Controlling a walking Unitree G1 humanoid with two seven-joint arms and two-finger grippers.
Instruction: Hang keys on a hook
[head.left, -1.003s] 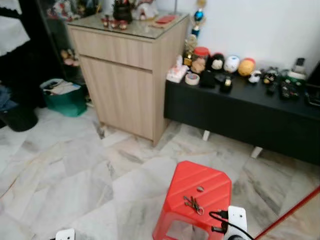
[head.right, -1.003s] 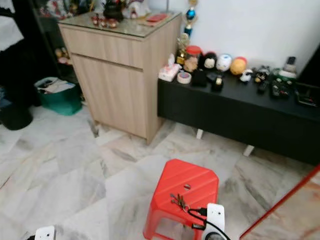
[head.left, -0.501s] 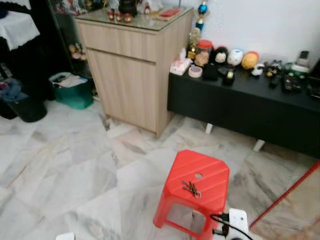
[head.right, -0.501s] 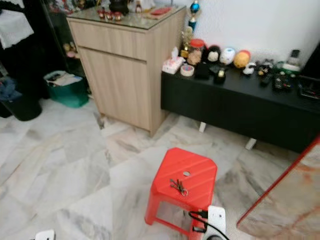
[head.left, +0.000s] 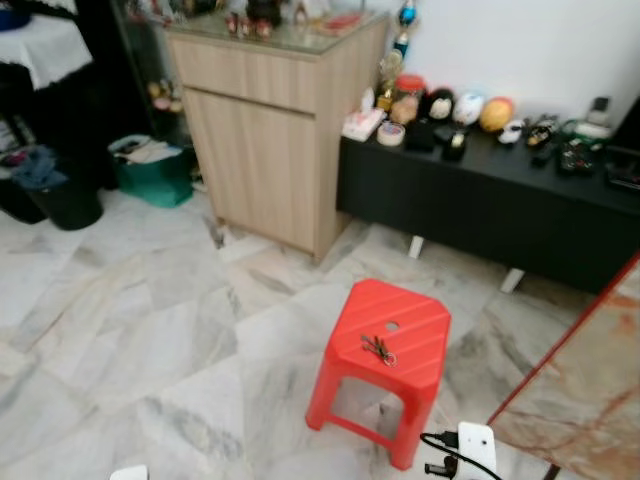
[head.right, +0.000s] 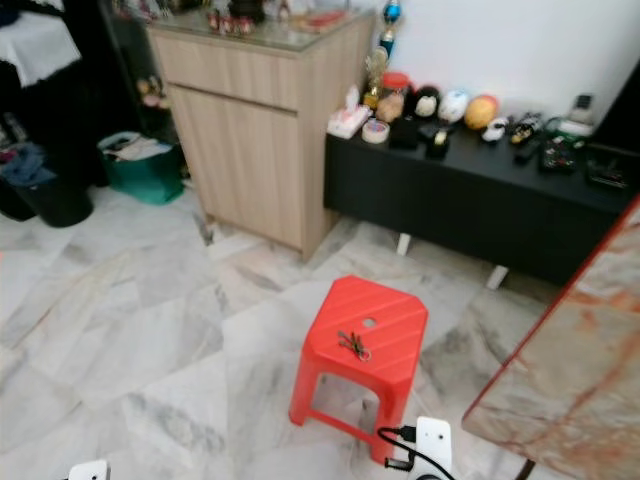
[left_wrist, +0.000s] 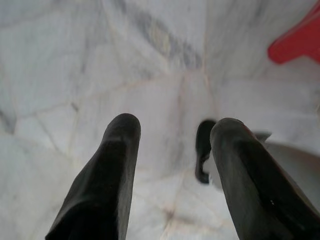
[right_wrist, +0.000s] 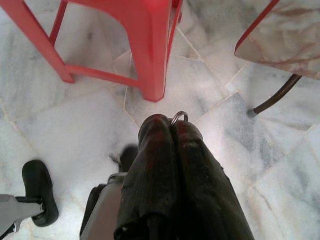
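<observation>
1. Left eye view: a red plastic stool (head.left: 383, 360) stands on the marble floor (head.left: 130, 330), lower centre-right of the frame. On its ribbed seat lie the keys (head.left: 378, 349), a small dark metallic bunch with a pale ring at its lower-right end. The bunch is longer than wide, and its long axis slants from upper left to lower right, the blades pointing up-left toward the wooden cabinet (head.left: 270, 130) in the upper middle. A low black worktop (head.left: 500, 205) crowded with small ornaments runs along the wall at upper right. A green bin (head.left: 150, 172) sits at the left.

2. Right eye view: the same bunch lies flat near the seat's middle, just below the seat's small round hole. A marbled panel with a red edge (head.right: 575, 370) fills the lower right corner.

3. Left wrist view: the left pincer (left_wrist: 172, 150) hangs above the floor tiles, its two black fingers (left_wrist: 112, 170) spread well apart with nothing between them. A corner of the stool shows red at the upper right.

4. Right wrist view: the right pincer (right_wrist: 172, 125) has its fingers pressed together. A thin metal ring (right_wrist: 180, 116) peeks out at the tips, seemingly nipped there, though I cannot tell for sure. The stool's legs stand beyond it, in the upper part of the frame.
</observation>
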